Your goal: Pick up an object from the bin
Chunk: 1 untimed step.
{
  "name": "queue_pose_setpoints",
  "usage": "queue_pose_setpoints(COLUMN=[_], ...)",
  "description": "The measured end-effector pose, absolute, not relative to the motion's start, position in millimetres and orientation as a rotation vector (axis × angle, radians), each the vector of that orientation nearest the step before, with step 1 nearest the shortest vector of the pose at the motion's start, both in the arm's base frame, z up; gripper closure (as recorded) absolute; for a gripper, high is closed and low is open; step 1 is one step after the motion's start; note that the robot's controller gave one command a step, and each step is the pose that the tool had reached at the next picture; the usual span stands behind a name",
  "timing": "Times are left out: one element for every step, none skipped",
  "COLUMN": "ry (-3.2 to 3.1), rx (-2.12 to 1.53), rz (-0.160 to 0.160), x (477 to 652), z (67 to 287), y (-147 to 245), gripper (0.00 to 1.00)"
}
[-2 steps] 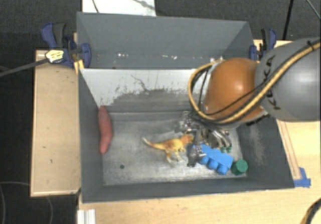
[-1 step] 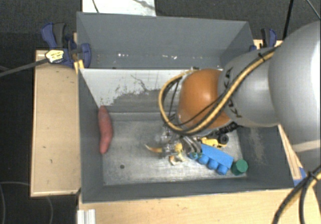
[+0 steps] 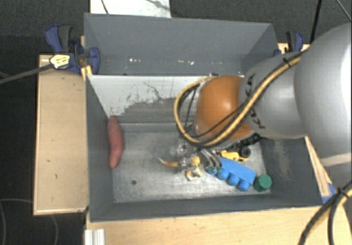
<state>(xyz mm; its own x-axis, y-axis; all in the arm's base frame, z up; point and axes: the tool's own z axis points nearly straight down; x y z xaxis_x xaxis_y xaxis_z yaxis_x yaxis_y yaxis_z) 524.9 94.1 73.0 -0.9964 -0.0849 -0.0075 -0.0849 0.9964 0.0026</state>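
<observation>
Grey bin (image 3: 137,186), blue block (image 3: 235,174) beside gripper (image 3: 190,165)

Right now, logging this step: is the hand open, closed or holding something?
Hand: cannot be told; it sits low in the bin beside the blue block.

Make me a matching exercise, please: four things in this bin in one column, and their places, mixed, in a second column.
1. red sausage
2. blue block
3. green cap
4. gripper

a. middle of the bin floor
b. far right, near the front wall
c. along the left wall
d. between the gripper and the green cap

Pairs: 1-c, 2-d, 3-b, 4-a.
</observation>
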Motion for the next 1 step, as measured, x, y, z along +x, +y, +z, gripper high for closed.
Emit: queue_pose_setpoints(ry=[3.125], rx=[-0.262], rz=[0.001], x=[531.2], z=[232.9], y=[114.1], gripper=[1.00])
